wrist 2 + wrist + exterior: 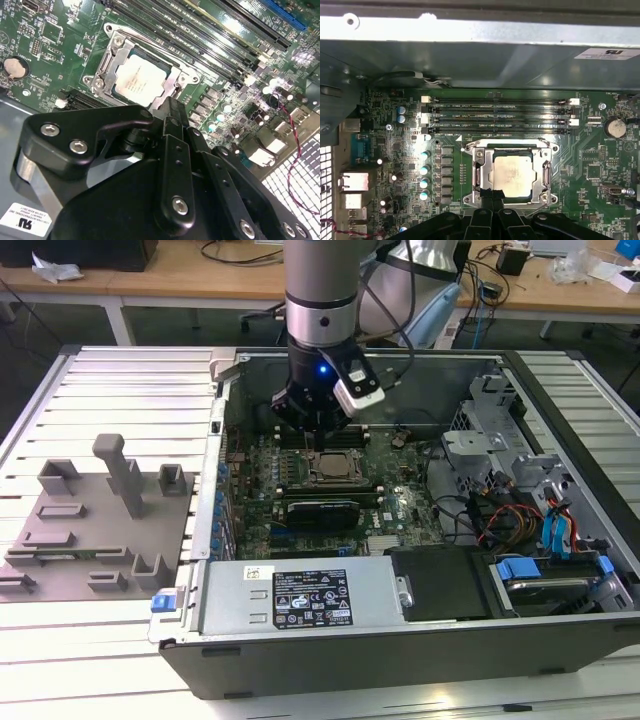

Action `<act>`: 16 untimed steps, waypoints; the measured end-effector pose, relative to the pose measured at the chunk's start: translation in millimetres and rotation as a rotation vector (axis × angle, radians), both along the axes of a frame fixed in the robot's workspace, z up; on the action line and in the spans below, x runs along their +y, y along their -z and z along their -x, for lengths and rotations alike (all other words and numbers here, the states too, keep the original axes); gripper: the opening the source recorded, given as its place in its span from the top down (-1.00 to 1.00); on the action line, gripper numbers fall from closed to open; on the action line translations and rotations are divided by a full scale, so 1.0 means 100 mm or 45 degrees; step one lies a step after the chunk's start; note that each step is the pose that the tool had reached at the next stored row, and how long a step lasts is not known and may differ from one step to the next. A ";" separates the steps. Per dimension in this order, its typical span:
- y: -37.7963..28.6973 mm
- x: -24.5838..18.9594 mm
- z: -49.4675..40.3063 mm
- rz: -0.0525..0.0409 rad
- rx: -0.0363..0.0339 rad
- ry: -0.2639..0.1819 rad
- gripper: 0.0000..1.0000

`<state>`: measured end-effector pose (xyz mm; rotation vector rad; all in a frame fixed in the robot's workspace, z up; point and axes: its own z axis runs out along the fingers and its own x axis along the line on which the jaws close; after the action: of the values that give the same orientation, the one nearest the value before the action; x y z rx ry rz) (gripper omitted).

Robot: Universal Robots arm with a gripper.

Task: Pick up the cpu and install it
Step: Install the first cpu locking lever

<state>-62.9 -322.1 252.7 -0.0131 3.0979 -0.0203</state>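
The hand [493,194] hangs inside the open computer case [400,665] with its two fingers pressed tight together and nothing between them. The cpu [512,173] lies flat in the metal socket [477,172] on the green board [590,150], just below the hand's tips.

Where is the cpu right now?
In the exterior view, the cpu lies in the metal-framed socket of the green motherboard, mid-case, just under the pincer.

cpu [512,175]: silvery metal top | socket frame [479,172]: shiny metal | gripper [493,194]: matt black
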 end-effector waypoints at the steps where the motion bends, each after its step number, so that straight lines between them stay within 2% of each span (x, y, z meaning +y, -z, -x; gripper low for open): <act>1: -0.005 0.000 0.000 0.000 0.0000 0.000 0.79; 6: -0.008 0.000 0.010 0.000 0.0001 0.000 0.79; 12: -0.007 0.004 0.212 0.000 -0.0001 0.000 0.79; 16: -0.007 0.004 0.299 -0.001 -0.0003 0.000 0.79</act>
<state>-92.8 -321.7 253.4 -0.0129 3.0976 -0.0187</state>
